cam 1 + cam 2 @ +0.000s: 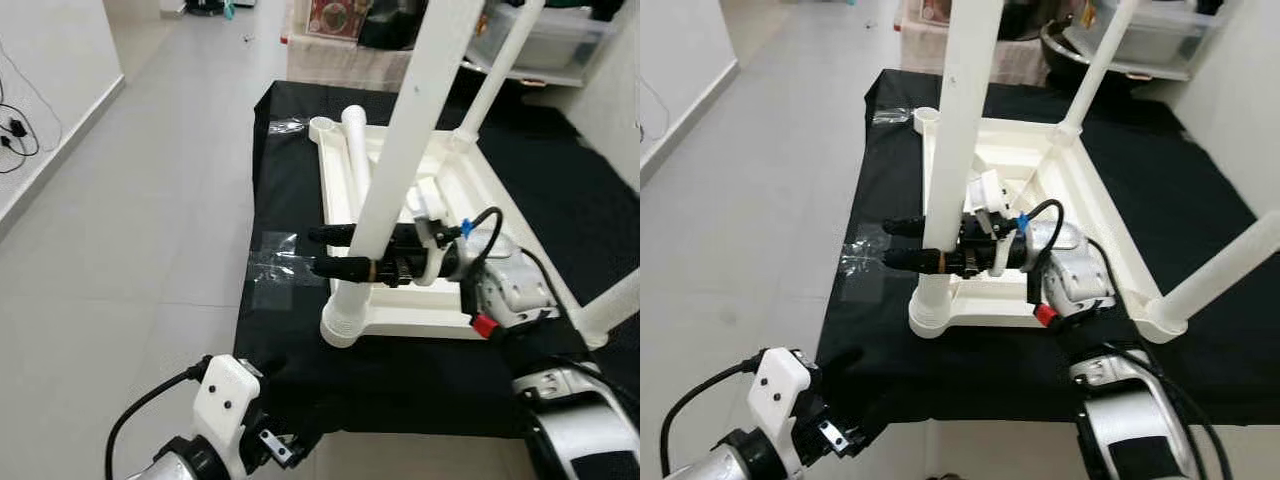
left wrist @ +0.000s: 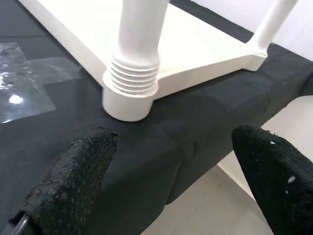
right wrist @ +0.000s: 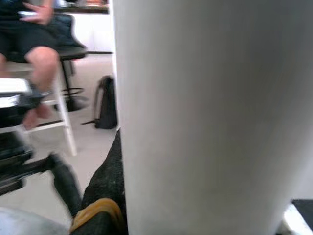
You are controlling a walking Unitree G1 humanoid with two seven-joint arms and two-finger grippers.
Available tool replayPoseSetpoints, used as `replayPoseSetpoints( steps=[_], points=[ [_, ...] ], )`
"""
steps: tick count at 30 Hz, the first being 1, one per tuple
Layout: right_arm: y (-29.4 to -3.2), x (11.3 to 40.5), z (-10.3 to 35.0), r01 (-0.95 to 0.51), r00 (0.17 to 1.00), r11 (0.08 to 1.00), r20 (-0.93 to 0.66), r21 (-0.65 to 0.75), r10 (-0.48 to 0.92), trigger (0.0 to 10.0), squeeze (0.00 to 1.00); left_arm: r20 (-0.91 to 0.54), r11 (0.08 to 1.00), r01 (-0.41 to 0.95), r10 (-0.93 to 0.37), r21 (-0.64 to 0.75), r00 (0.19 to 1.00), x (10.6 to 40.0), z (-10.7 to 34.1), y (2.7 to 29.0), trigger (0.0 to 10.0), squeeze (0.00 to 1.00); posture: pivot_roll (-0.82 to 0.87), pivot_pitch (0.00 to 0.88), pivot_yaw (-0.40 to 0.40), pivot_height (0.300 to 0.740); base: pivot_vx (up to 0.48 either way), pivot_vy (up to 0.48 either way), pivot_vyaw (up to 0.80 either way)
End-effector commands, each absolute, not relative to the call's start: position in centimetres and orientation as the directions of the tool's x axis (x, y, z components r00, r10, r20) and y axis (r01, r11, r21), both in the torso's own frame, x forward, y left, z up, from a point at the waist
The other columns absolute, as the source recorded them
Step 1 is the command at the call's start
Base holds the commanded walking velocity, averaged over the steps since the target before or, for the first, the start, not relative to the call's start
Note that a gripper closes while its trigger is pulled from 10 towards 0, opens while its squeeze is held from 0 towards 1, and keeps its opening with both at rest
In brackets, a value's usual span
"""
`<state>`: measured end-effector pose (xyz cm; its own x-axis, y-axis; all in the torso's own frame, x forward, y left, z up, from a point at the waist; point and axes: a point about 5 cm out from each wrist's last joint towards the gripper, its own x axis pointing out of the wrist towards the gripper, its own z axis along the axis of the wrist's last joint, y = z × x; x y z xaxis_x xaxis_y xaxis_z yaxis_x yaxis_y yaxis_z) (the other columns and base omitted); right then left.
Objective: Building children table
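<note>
Right gripper [image 1: 322, 251] clasps the table leg [image 1: 400, 150]; left wrist view shows left gripper [image 2: 176, 171] spread, empty.

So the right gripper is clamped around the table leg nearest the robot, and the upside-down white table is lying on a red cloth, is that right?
Not quite: the cloth is black, not red, as the left eye view shows. The rest holds: the right gripper has its fingers on either side of the nearest leg of the upside-down white table.
</note>
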<state>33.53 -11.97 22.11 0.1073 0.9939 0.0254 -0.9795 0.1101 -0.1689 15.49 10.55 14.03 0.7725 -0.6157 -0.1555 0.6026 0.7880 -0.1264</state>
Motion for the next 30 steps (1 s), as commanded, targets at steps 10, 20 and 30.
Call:
replayPoseSetpoints(
  steps=[10, 20, 30],
  points=[
    [-14.1, 35.2, 18.9, -0.729, 0.681, 0.683, 0.043, -0.056, 0.731, 10.0, 0.0, -0.139, 0.803, 0.586, -0.596, -0.112, 0.791, 16.2, 13.8, 10.6, 10.0, 0.0, 0.13, 0.133, -0.125, 0.74, 0.0, 0.0, 0.0],
    [-13.3, 34.9, 18.8, -0.413, 0.911, 0.911, 0.029, 0.003, 0.412, 10.0, 0.0, -0.131, 0.812, 0.573, -0.583, -0.105, 0.802, 16.5, 13.9, 10.9, 10.0, 0.0, 0.12, 0.144, -0.118, 0.74, 0.0, 0.0, 0.0],
    [-13.0, 36.7, 18.4, 0.22, 0.975, 0.97, -0.066, 0.1, -0.214, 10.0, 0.0, -0.127, 0.818, 0.567, -0.575, -0.092, 0.809, 16.8, 14.0, 11.0, 10.0, 0.0, 0.14, 0.137, -0.123, 0.74, 0.0, 0.0, 0.0]
  ],
)
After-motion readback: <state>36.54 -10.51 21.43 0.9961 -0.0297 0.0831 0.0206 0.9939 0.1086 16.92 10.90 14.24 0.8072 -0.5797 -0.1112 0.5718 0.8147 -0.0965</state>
